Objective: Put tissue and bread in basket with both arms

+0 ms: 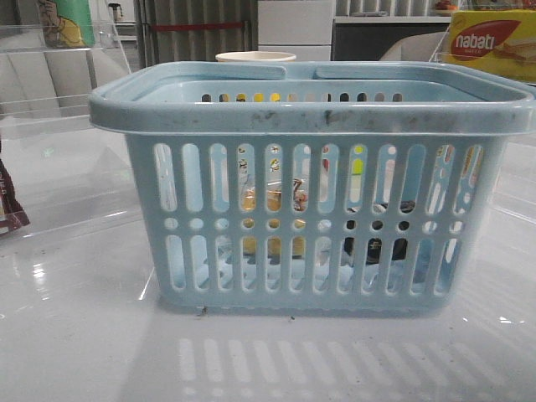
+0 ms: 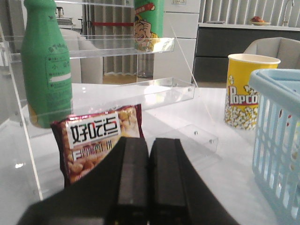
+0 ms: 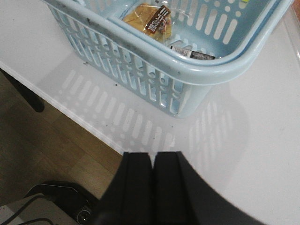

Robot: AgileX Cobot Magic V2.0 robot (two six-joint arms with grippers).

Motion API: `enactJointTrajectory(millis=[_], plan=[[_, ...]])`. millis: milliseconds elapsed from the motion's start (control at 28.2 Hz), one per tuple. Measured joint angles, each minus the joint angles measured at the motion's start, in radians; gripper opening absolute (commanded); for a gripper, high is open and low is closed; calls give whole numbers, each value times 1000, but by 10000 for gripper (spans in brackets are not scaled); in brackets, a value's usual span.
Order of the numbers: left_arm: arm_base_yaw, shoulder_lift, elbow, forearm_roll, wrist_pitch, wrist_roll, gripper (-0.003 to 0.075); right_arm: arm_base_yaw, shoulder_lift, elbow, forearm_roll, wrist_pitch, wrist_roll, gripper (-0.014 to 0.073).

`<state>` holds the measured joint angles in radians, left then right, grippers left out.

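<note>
Nearest us, our left gripper [image 2: 149, 187] and right gripper [image 3: 153, 187] are both pressed closed on nothing, clear of the basket [image 1: 310, 109], so the loading looks finished. Inside it the bread [image 3: 149, 18] leans against a wall, label strip uppermost, and the tissue [image 1: 377, 243] lies low beside it, long axis along the floor.

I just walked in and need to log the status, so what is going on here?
Nothing is being handled right now. The left pincer and the right pincer are both shut and empty, away from the basket. The bread and the dark tissue pack already lie inside the basket, so the packing looks done. A popcorn cup stands beside the basket, and a snack packet rests by the clear shelf.
</note>
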<state>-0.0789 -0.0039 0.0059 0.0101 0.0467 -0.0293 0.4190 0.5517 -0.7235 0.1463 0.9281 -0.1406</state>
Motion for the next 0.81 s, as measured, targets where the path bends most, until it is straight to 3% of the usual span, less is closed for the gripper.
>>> enactJointTrajectory(millis=[814], plan=[[0,-1,0,0,-10,0,92,0,0,2,0,7,0,57]])
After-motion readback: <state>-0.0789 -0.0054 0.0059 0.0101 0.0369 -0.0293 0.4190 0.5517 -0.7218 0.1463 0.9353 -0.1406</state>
